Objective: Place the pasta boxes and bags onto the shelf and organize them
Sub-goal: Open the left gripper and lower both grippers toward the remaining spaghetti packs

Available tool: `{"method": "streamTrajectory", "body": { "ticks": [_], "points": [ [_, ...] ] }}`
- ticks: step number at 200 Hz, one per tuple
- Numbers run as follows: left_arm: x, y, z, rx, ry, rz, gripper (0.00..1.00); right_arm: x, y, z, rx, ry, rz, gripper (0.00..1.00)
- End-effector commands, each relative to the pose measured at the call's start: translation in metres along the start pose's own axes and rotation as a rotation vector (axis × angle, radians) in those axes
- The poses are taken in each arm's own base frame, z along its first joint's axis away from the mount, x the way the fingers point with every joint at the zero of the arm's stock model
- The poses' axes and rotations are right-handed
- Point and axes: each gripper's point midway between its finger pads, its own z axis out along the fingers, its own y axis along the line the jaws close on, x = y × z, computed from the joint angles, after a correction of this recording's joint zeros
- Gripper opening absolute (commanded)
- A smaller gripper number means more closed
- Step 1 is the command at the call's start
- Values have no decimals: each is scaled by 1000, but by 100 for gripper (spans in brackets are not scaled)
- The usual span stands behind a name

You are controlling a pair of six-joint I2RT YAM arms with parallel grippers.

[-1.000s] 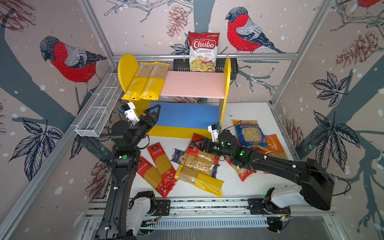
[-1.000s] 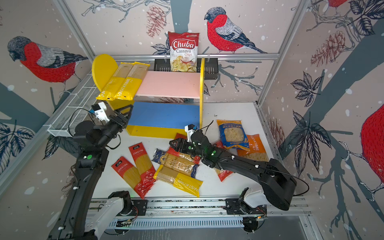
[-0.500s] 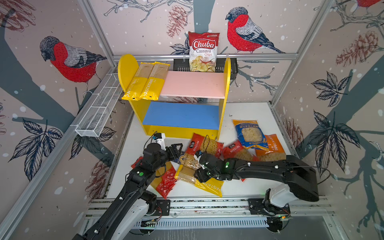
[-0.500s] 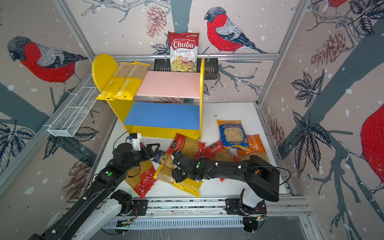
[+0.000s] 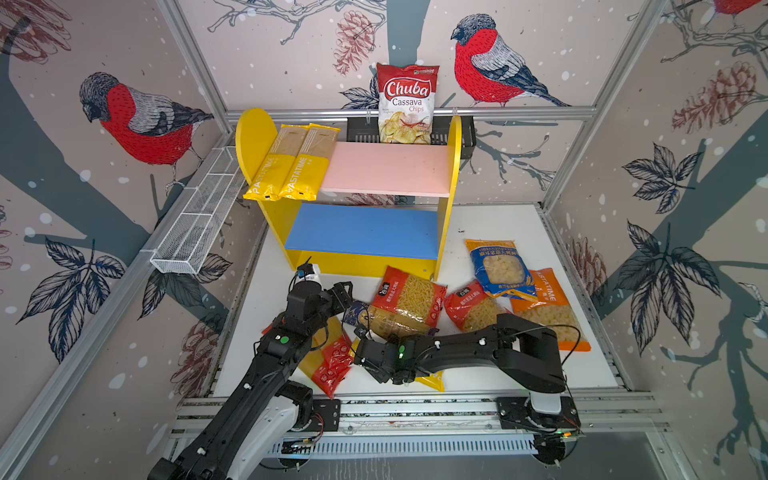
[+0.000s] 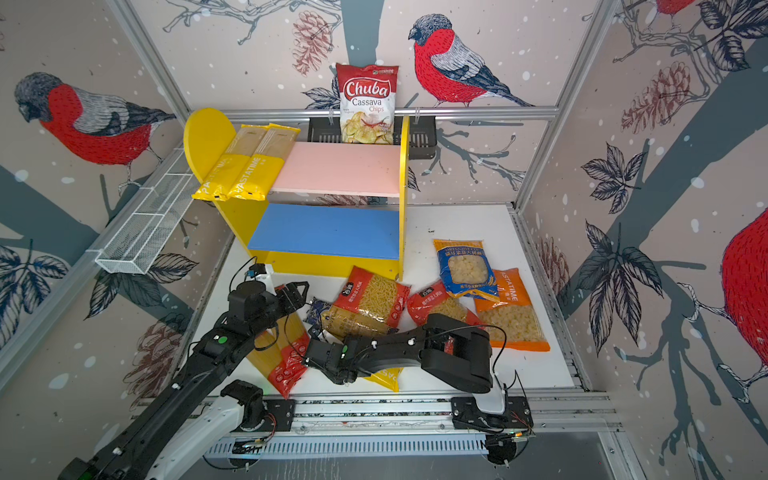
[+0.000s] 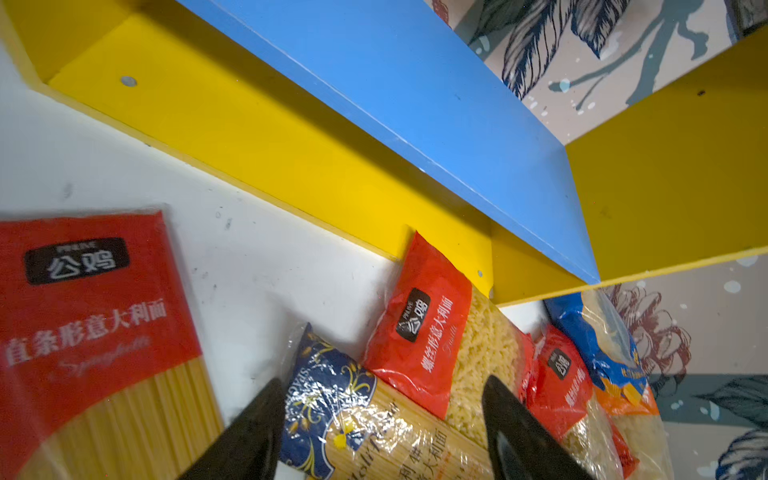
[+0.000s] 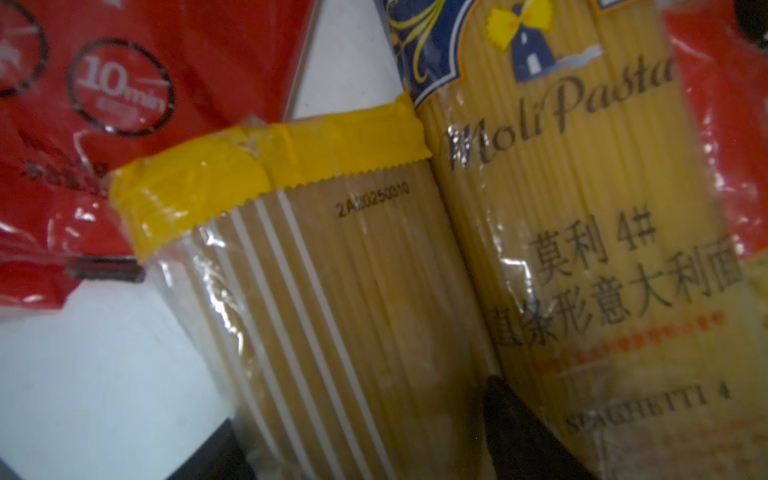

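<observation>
Two yellow packs [image 5: 291, 166] printed PASTATIME are laid on the pink upper board, at the 11 o'clock end of the shelf [image 5: 454, 174]. A Chuba Cassava Chips bag [image 5: 406, 104] is stood behind it at 12 o'clock. The rest are left on the table [image 5: 490, 224]: an orange PASTATIME bag [image 5: 548, 307] and a blue bag [image 5: 496, 268] at 3 o'clock, and a large red bag [image 5: 409, 301] at the centre.

The left gripper [image 7: 383, 380] is held open astride the blue end of a MoliPasta pack [image 7: 332, 386], beside a red pack [image 7: 95, 311] marked Spaghetti. The right gripper [image 8: 357, 399] is spread either side of a yellow-banded pack [image 8: 332, 311] at 6 o'clock; contact cannot be judged in the blur.

A second ago the left gripper was raised at the shelf's 9 o'clock corner, and the right gripper was set nearer the shelf.
</observation>
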Motion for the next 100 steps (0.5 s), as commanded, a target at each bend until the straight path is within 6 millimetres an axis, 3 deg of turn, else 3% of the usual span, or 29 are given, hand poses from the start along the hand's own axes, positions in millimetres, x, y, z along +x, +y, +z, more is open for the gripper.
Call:
{"method": "streamTrajectory", "body": {
  "ticks": [1, 44, 100],
  "points": [
    [-2, -5, -2, 42, 7, -7, 74, 22, -26, 7, 161, 74, -85, 65],
    [-12, -13, -4, 58, -4, -9, 74, 5, -28, -14, 167, -15, -57, 30],
    [-31, -28, -14, 81, -38, 3, 74, -30, -49, -62, 160, -166, 81, 14]
  ]
}}
